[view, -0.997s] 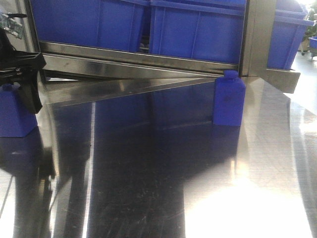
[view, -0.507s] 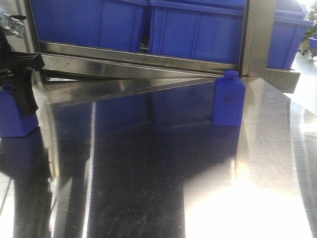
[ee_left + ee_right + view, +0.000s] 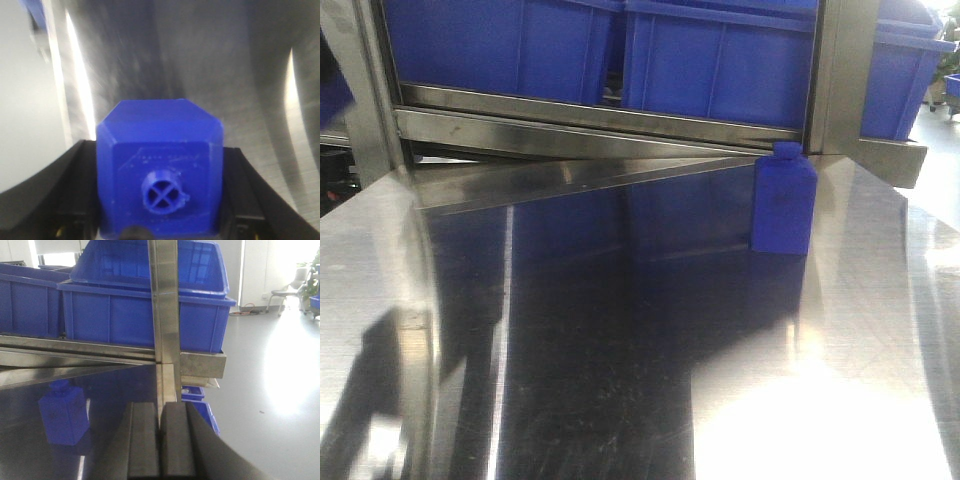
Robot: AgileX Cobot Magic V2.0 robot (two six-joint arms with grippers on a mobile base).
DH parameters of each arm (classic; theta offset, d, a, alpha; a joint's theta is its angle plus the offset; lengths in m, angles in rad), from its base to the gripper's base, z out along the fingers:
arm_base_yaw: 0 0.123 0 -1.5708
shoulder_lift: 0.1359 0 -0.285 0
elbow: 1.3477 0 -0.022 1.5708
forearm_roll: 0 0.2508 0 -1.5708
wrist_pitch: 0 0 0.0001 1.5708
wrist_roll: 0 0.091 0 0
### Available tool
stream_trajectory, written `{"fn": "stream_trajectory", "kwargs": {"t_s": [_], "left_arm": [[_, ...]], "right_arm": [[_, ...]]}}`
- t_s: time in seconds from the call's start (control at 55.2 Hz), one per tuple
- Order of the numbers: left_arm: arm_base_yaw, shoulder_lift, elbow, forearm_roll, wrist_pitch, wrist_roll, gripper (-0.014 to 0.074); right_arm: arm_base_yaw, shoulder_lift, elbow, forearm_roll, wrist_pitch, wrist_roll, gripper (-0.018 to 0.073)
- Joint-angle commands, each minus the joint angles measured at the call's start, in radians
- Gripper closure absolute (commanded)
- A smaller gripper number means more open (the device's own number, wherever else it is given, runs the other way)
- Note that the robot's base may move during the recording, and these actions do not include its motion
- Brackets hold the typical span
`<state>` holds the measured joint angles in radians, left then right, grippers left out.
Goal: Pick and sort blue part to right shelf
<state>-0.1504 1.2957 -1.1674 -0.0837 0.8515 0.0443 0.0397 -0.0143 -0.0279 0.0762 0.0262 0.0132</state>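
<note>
Reads as the carry stage: clamped on the held blue part (image 3: 160,172) with the left gripper (image 3: 159,150), a black finger (image 3: 75,195) pressed against each side and the round crossed boss facing the wrist camera. Has the part lifted clear of the steel table (image 3: 620,380), and cannot find that arm in the front view. Shows the right gripper (image 3: 160,440) with fingers pressed together on nothing, aimed at the upright steel post (image 3: 165,315) at the right end of the rack. Leaves a second blue part (image 3: 783,205) standing upright on the table at the far right, just beside that post and close under the front rail of the right shelf (image 3: 600,125). Next, probably: carry rightward and farther in, rise above the rail, then settle the part before opening. Calls for care at the rail's lip, the post, and the walls of the blue bins (image 3: 715,60) that fill the rack, with little free gap showing between them. Offers plenty of bare table across the middle and near side for the crossing; best kept well apart from the standing part and the idle right arm.
</note>
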Motion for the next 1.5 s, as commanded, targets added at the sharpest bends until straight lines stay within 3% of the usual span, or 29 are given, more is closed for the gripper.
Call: {"fn": "stream_trajectory", "kwargs": {"t_s": [0.0, 0.308, 0.525, 0.598, 0.689, 0.779, 0.852, 1.033, 1.268, 1.486], "left_arm": [[-0.007, -0.172, 0.05, 0.015, -0.143, 0.005, 0.0281], [-0.007, -0.548, 0.304, 0.06, -0.395, 0.005, 0.0281], [-0.007, -0.705, 0.42, 0.077, -0.426, 0.005, 0.0281], [-0.007, -0.739, 0.444, 0.077, -0.426, 0.005, 0.0281], [-0.007, -0.762, 0.458, 0.077, -0.424, 0.005, 0.0281], [-0.007, -0.766, 0.458, 0.077, -0.426, 0.005, 0.0281], [-0.007, -0.766, 0.458, 0.077, -0.426, 0.005, 0.0281], [-0.007, -0.766, 0.458, 0.077, -0.426, 0.005, 0.0281], [-0.007, -0.766, 0.46, 0.077, -0.426, 0.005, 0.0281], [-0.007, -0.766, 0.46, 0.077, -0.426, 0.005, 0.0281]], "right_arm": [[0.001, 0.036, -0.104, -0.038, -0.003, -0.002, 0.0516], [0.005, 0.308, -0.395, -0.041, 0.237, -0.013, 0.0516], [0.119, 0.549, -0.659, -0.039, 0.401, -0.083, 0.0505], [0.179, 0.648, -0.762, -0.031, 0.498, -0.083, 0.0437], [0.257, 0.773, -0.881, -0.016, 0.607, -0.083, 0.0247], [0.323, 0.865, -0.956, -0.014, 0.648, -0.083, 0.0094], [0.356, 0.931, -0.994, -0.013, 0.63, -0.083, 0.005], [0.367, 1.077, -1.04, 0.01, 0.609, -0.074, 0.0048], [0.369, 1.313, -1.264, 0.027, 0.801, 0.091, 0.0048], [0.393, 1.489, -1.448, 0.021, 0.851, 0.193, 0.0039]]}}
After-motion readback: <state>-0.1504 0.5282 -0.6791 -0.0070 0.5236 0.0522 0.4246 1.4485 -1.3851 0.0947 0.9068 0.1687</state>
